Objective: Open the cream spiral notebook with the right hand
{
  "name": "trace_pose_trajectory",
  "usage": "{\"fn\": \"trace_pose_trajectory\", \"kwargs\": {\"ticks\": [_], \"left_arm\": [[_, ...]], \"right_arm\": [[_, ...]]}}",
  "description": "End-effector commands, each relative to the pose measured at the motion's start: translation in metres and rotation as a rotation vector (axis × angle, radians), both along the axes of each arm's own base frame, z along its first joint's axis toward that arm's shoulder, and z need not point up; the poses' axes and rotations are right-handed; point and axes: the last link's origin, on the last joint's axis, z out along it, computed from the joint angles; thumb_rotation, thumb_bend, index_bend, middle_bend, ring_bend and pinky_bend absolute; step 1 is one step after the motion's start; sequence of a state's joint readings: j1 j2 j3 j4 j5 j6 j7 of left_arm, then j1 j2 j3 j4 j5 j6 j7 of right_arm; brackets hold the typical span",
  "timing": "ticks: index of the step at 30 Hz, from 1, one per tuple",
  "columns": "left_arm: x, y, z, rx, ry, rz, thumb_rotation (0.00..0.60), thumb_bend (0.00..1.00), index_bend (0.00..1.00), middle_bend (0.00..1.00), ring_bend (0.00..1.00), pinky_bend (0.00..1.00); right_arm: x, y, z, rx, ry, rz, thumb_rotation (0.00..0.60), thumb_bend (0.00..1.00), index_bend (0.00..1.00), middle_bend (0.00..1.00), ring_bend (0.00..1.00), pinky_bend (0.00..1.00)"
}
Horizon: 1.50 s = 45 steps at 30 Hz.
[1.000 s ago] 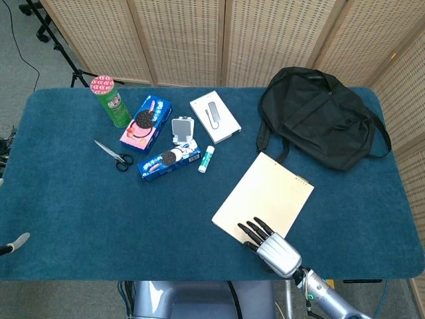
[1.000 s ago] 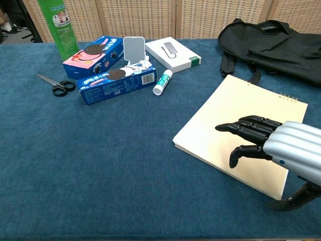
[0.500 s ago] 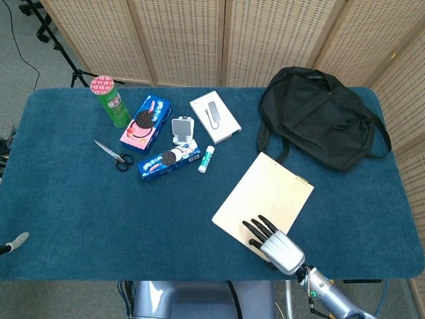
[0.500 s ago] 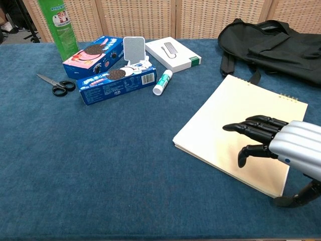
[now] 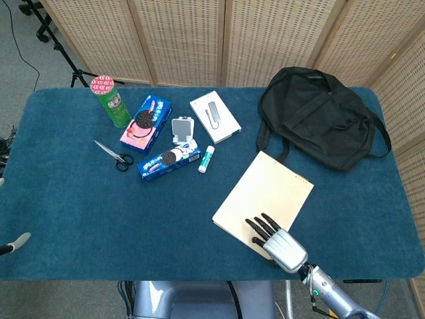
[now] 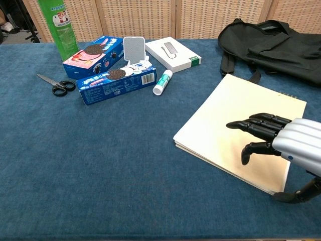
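The cream spiral notebook (image 5: 265,193) (image 6: 228,113) lies closed and flat on the blue table's right half, its spiral binding along the far right edge. My right hand (image 5: 279,240) (image 6: 281,140) is over the notebook's near right corner. Its dark fingers (image 6: 253,124) stretch out to the left above the cover, and the thumb hangs down toward it. The hand holds nothing, and I cannot tell whether it touches the cover. Only a small grey tip (image 5: 20,240) shows at the left edge of the head view, perhaps part of my left hand.
A black backpack (image 5: 319,116) lies just beyond the notebook. To the left are a glue stick (image 5: 206,159), a white box (image 5: 214,116), two cookie boxes (image 5: 169,158), a small white stand (image 5: 182,129), scissors (image 5: 114,155) and a green can (image 5: 109,100).
My right hand has moved a little to the right. The notebook stays closed and in place.
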<state>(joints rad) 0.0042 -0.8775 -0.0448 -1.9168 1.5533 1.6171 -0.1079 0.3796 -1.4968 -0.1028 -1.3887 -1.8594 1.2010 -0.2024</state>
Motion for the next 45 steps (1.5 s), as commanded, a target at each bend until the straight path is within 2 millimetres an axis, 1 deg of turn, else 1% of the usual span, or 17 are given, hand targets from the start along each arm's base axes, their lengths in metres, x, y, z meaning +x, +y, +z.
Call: {"fn": "trace_pose_trajectory", "kwargs": {"ticks": [1, 3, 8, 16, 22, 24, 28, 30, 37, 42, 45], "left_arm": [[-0.0001, -0.0001, 0.0002, 0.0, -0.001, 0.0, 0.6, 0.0, 0.0, 0.0, 0.0, 0.0], [-0.0001, -0.0002, 0.0002, 0.0, -0.002, 0.0, 0.6, 0.0, 0.0, 0.0, 0.0, 0.0], [-0.0001, -0.0003, 0.0004, 0.0, -0.002, -0.001, 0.6, 0.0, 0.0, 0.0, 0.0, 0.0], [0.0, -0.0001, -0.0001, -0.001, 0.001, 0.0, 0.6, 0.0, 0.0, 0.0, 0.0, 0.0], [0.0001, -0.0002, -0.0003, -0.002, 0.0, 0.0, 0.6, 0.0, 0.0, 0.0, 0.0, 0.0], [0.0, -0.0002, -0.0002, -0.003, 0.0, 0.0, 0.6, 0.0, 0.0, 0.0, 0.0, 0.0], [-0.0001, -0.0002, 0.0, -0.002, -0.001, 0.0, 0.6, 0.0, 0.0, 0.0, 0.0, 0.0], [0.0, -0.0002, -0.0001, -0.003, -0.001, 0.0, 0.6, 0.0, 0.0, 0.0, 0.0, 0.0], [-0.0001, -0.0004, 0.0004, -0.002, -0.005, -0.001, 0.6, 0.0, 0.0, 0.0, 0.0, 0.0], [-0.0001, -0.0004, 0.0005, -0.003, -0.004, -0.002, 0.6, 0.0, 0.0, 0.0, 0.0, 0.0], [0.0, -0.0005, 0.0001, -0.004, -0.004, -0.002, 0.6, 0.0, 0.0, 0.0, 0.0, 0.0]], "right_arm": [[-0.0004, 0.0, -0.0005, -0.004, 0.006, 0.006, 0.6, 0.25, 0.39, 0.0, 0.0, 0.0], [-0.0008, -0.0003, -0.0012, -0.009, 0.011, 0.01, 0.6, 0.27, 0.4, 0.0, 0.0, 0.0], [-0.0021, -0.0008, -0.0034, -0.021, 0.029, 0.024, 0.6, 0.38, 0.41, 0.0, 0.0, 0.0], [-0.0056, -0.0018, -0.0055, -0.037, 0.051, 0.03, 0.6, 0.39, 0.42, 0.0, 0.0, 0.0], [-0.0076, -0.0032, -0.0063, -0.046, 0.064, 0.025, 0.6, 0.39, 0.48, 0.0, 0.0, 0.0], [-0.0079, -0.0038, -0.0067, -0.048, 0.063, 0.021, 0.6, 0.41, 0.5, 0.0, 0.0, 0.0], [-0.0063, -0.0049, -0.0074, -0.053, 0.046, 0.017, 0.6, 0.46, 0.58, 0.0, 0.0, 0.0], [-0.0057, -0.0053, -0.0079, -0.059, 0.035, 0.02, 0.6, 0.47, 0.62, 0.01, 0.0, 0.0], [-0.0042, -0.0042, -0.01, -0.06, 0.008, 0.038, 0.6, 0.58, 0.68, 0.04, 0.0, 0.0], [-0.0008, -0.0028, -0.009, -0.063, -0.009, 0.07, 0.6, 0.66, 0.68, 0.04, 0.0, 0.0], [0.0018, -0.0019, -0.0084, -0.056, -0.014, 0.084, 0.6, 0.72, 0.68, 0.05, 0.0, 0.0]]}}
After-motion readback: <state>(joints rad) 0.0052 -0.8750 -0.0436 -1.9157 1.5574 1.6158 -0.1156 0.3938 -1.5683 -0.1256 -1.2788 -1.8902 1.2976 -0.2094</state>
